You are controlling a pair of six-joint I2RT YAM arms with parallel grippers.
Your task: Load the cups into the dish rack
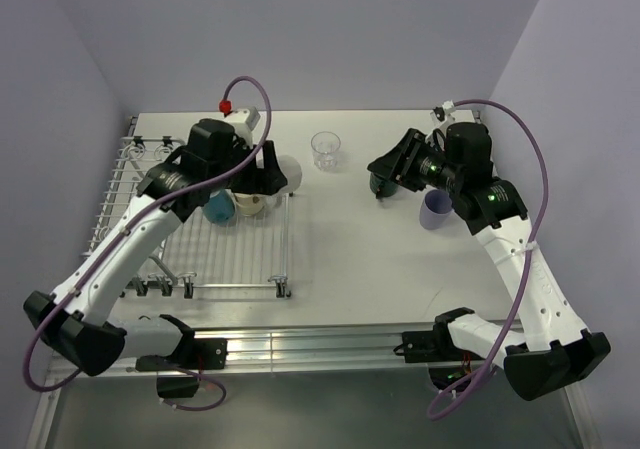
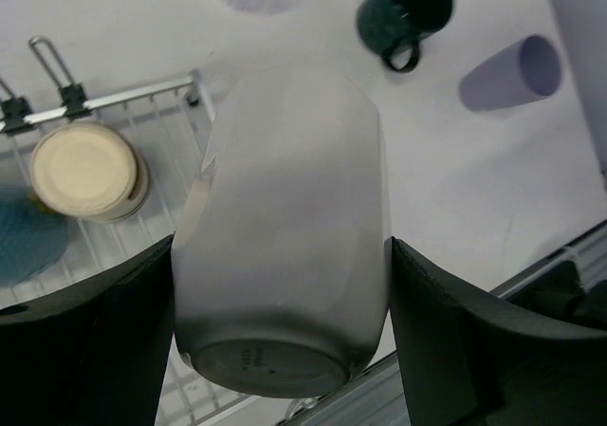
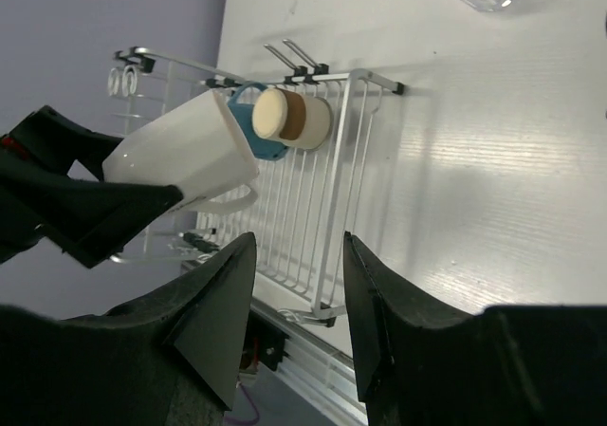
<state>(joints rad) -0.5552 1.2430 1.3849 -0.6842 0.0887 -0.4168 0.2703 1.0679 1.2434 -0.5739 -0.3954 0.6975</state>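
I have open grid along the near half of the dish rack. Its far right corner is blocked by the light blue mug and the brown cup, set just beside each other, with my left pincer and its white mug above them. On the counter, the glass tumbler, dark teal mug and lavender cup crowd the far side; the near middle is passable

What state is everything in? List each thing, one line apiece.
left gripper: shut on white mug
white mug: held aloft
right gripper: open, empty
light blue mug: in dish rack
brown cup: in dish rack
clear tumbler: upright on table
dark teal mug: on table, unracked
lavender cup: on table, unracked
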